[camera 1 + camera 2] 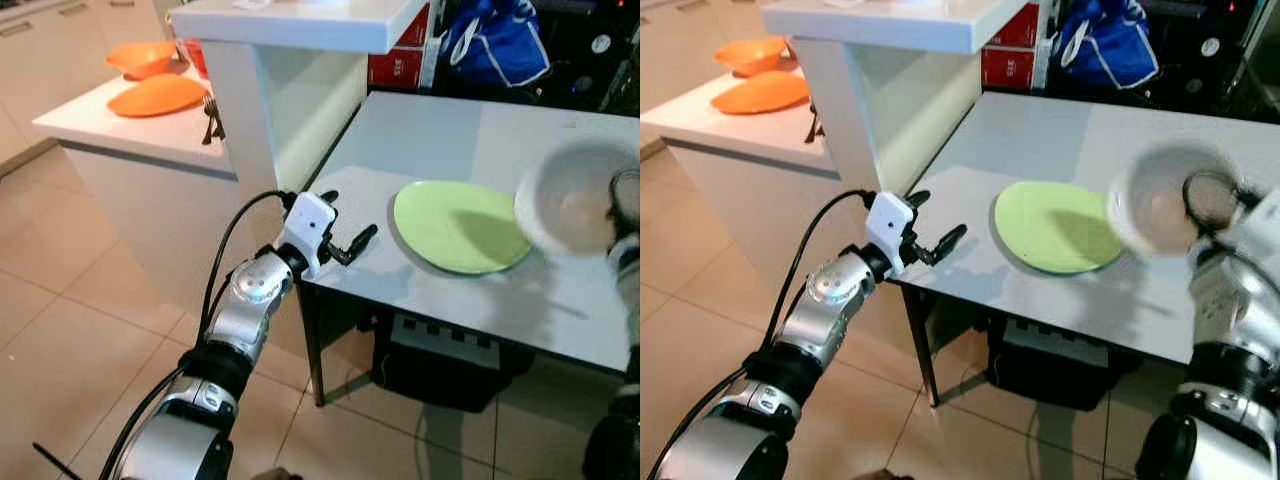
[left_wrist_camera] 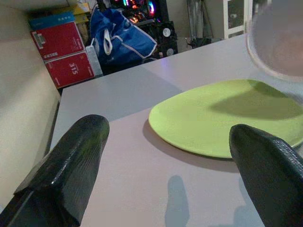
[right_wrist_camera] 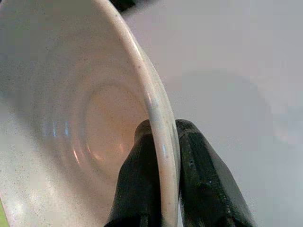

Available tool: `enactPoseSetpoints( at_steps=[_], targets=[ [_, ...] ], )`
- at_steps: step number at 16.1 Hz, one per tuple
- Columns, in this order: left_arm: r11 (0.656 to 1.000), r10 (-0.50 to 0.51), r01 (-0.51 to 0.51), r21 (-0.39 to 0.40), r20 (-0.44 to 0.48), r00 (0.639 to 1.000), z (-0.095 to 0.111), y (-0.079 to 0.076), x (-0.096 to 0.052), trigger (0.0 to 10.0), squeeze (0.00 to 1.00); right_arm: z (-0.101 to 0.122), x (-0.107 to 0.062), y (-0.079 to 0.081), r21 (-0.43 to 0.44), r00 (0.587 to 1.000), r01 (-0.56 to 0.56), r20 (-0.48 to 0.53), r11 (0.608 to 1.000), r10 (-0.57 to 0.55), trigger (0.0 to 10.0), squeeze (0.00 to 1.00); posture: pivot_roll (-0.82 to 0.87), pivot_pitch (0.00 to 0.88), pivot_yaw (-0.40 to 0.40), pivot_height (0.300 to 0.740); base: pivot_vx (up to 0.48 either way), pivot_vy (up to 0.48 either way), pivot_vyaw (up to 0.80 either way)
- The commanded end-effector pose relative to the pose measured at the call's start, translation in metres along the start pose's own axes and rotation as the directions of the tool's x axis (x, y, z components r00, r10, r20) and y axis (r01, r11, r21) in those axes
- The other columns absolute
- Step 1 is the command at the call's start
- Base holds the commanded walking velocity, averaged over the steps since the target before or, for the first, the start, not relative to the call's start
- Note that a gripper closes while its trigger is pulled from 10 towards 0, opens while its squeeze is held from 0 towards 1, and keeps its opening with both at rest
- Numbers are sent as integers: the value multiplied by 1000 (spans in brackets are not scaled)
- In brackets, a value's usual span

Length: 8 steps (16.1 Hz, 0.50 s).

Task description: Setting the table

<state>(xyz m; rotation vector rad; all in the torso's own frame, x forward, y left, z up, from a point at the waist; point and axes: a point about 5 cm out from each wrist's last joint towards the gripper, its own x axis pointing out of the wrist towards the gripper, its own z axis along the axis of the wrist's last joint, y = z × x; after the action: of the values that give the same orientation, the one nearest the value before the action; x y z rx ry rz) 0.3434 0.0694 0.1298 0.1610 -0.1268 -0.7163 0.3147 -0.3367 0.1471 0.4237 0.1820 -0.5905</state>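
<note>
Left gripper (image 1: 345, 228) hovering at near left corner of grey table (image 1: 440, 140), fingers spread wide, holding nothing. Green plate (image 1: 458, 226) lying flat on table just right of it. Right gripper (image 3: 163, 156) pinching rim of white bowl (image 1: 1160, 205), holding it blurred above plate's right edge. Far left: orange dishes (image 1: 150, 78) sitting on white counter (image 1: 90, 125).

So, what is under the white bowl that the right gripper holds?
The white bowl, pinched at its rim by the right gripper, is above the grey table, overlapping the green plate's edge. Its shadow falls on both. The part of the plate behind the bowl is covered.
</note>
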Motion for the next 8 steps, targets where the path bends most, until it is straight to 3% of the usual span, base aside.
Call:
enactPoseSetpoints(
  at_steps=[1,5,8],
  targets=[
    [1000,-2,2,21,-10,1000,2,3,1,10000,0,4,1,-2,59,999,22,30,998,-24,10000,0,-89,0,85,740,0,0,0],
    [996,-35,37,75,-24,999,3,2,2,10000,0,6,5,-18,132,993,106,35,985,-112,10000,0,-89,0,89,740,0,0,0],
    [995,-54,56,83,-22,998,4,0,3,10000,0,6,6,-21,159,991,121,39,980,-129,10000,0,-90,0,90,740,161,-355,0]
  ],
)
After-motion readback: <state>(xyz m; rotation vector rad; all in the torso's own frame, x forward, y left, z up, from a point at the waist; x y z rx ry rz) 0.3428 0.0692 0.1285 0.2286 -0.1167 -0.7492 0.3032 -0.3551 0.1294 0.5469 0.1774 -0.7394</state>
